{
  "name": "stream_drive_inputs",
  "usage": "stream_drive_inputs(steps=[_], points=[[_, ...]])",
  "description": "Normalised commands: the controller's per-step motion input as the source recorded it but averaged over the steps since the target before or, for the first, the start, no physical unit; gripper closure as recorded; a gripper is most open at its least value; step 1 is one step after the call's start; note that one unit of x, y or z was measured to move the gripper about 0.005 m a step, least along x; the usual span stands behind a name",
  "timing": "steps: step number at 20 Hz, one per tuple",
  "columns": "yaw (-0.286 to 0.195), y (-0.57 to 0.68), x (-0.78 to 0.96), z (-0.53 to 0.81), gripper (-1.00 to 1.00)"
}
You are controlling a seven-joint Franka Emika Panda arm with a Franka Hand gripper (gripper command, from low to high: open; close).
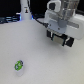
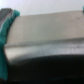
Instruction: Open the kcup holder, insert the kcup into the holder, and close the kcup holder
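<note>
The kcup [image 1: 19, 65], a small white pod with a green-and-white top, lies on the white table toward the exterior view's left front. My gripper [image 1: 56, 38] hangs at the exterior view's upper right, its two dark fingers apart. It stands far from the kcup. The arm hides most of the kcup holder in the exterior view. In the wrist view a pale grey handle plate [image 2: 50, 37] of the kcup holder fills the picture, with black [image 2: 50, 72] beside it. Teal fingertips [image 2: 9, 25] show at the plate's edge. Whether they touch the plate I cannot tell.
The white base of the robot arm stands at the back on the exterior view's left. The white table [image 1: 40, 60] spreads between it, the kcup and the arm.
</note>
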Motion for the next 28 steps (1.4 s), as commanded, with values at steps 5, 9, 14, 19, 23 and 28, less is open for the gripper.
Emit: stream_drive_inputs(steps=[5, 9, 14, 19, 23, 28], points=[[-0.087, -0.22, 0.67, 0.16, -1.00], [-0.122, -0.08, 0.42, 0.19, -1.00], [-0.143, -0.29, 0.38, 0.29, -1.00], [-0.181, -0.59, 0.29, 0.28, -1.00], [-0.197, -0.66, 0.27, 0.19, -1.00], [-0.205, -0.67, 0.21, 0.14, -1.00]])
